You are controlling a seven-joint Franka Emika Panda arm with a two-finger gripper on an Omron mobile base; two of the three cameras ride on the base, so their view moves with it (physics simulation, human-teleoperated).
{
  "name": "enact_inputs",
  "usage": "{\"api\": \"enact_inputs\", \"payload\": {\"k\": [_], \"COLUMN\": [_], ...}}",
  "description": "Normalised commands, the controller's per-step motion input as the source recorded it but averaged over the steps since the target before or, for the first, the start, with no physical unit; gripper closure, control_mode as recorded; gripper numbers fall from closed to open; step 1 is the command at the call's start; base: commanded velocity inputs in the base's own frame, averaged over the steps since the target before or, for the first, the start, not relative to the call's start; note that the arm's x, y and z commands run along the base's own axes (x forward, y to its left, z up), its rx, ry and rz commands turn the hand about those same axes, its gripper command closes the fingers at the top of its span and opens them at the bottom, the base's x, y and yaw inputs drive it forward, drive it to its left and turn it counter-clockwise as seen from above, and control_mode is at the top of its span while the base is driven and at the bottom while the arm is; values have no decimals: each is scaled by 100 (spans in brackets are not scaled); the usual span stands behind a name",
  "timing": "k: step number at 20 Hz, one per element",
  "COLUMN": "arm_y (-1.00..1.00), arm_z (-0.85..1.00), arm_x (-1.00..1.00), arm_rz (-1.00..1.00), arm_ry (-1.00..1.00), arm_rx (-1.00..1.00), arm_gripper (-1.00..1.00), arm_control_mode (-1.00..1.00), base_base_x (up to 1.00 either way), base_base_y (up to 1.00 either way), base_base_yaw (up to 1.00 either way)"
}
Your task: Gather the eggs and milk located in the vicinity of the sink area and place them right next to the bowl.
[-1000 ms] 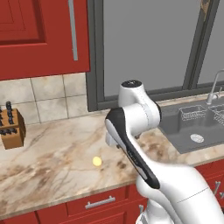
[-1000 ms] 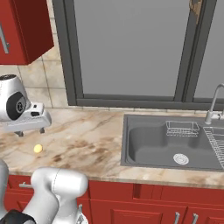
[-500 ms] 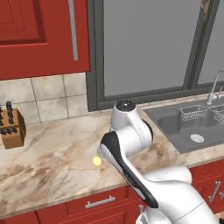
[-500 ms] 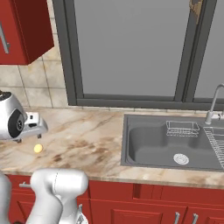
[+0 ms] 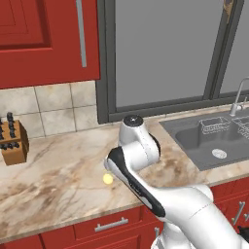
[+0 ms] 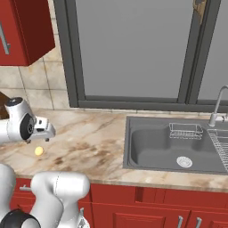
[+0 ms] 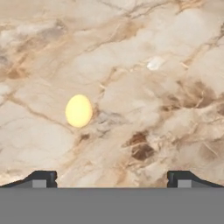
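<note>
Since a second ago the arm has swung down and in toward the front of the counter, its hand now lower over the marble while the yellow egg lies where it lay.

Marble counter runs the width of both base views, with red cabinet fronts under it and a dark-framed window behind. To the right, the sink is sunk into the counter, a wire rack at its back, a round drain in its floor and a thin chrome faucet at its far right corner. A red wall cabinet hangs at upper left, above a tiled backsplash. A wooden knife block stands against the tiles at the far left, well apart from the egg.

In the hand view the gripper has its fingertips spread wide, holding nothing. That egg rests alone on bare marble, up and left of the midpoint between the tips, not touching either one. Nothing lies between the hand and the egg. From the left base view, the arm's wrist stands just beside the egg.
</note>
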Motion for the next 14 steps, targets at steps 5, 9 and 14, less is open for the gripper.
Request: {"api": "enact_inputs", "payload": {"k": [5,9,14], "arm_y": [12,4,10], "arm_z": [-2,-2,-56], "arm_x": [3,0,0], "arm_rz": [-4,5,6], "arm_ry": [4,3,0], "arm_rx": [19,14,0], "arm_gripper": [-100,-100,-100], "arm_control_mode": [-100,-100,-100], "base_base_x": [0,0,0], "base_base_y": [0,0,0], "base_base_yaw": [0,0,0]}}
